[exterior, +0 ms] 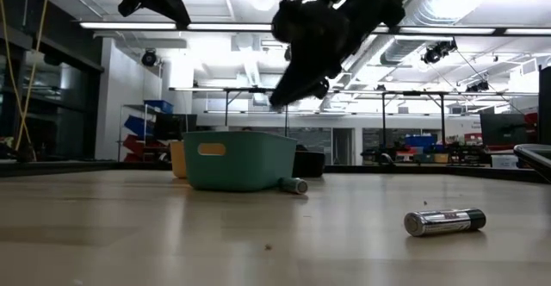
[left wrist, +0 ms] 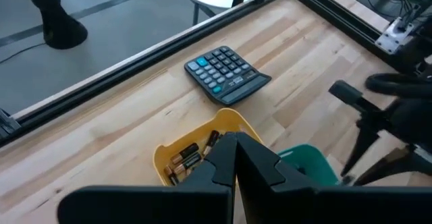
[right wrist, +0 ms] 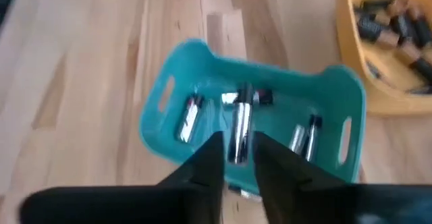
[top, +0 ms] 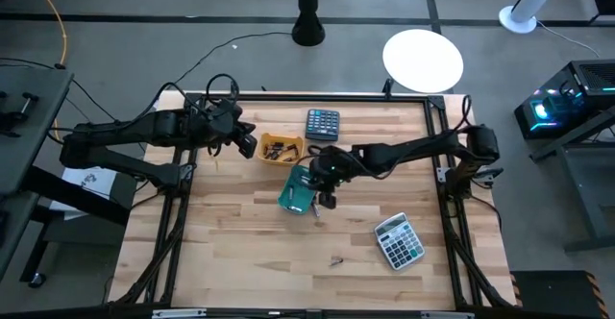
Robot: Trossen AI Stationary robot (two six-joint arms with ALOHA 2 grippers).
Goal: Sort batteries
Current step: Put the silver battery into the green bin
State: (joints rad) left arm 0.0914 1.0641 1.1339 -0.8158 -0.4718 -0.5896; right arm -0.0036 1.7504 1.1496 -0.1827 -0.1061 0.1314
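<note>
The right gripper (right wrist: 237, 158) hangs over the teal bin (right wrist: 202, 69), its fingers pinched on a silvery battery (right wrist: 239, 128) held upright between them. From above, that gripper (top: 325, 177) covers part of the bin (top: 291, 192), so some of what lies inside is hidden there; the right wrist view shows a few more cells (right wrist: 187, 118) lying in the bin, blurred. The left gripper (left wrist: 233, 162) waits near the yellow bin (left wrist: 177, 150), its fingers pressed together with nothing between them, and they block part of that bin's dark, copper-ended cells (left wrist: 183, 160).

Two cells lie loose on the table (top: 231, 261) — one just beside the teal bin (exterior: 295, 184), one well apart near the front (exterior: 445, 221); from above the latter is only a speck (top: 335, 259). A dark calculator (top: 323, 124) sits at the far edge, a grey one (top: 399, 240) toward the right front.

The table is pale wood planks in a black frame. Beyond it stretches a big workshop — ceiling lights, benches, blue crates, all too distant to read.
</note>
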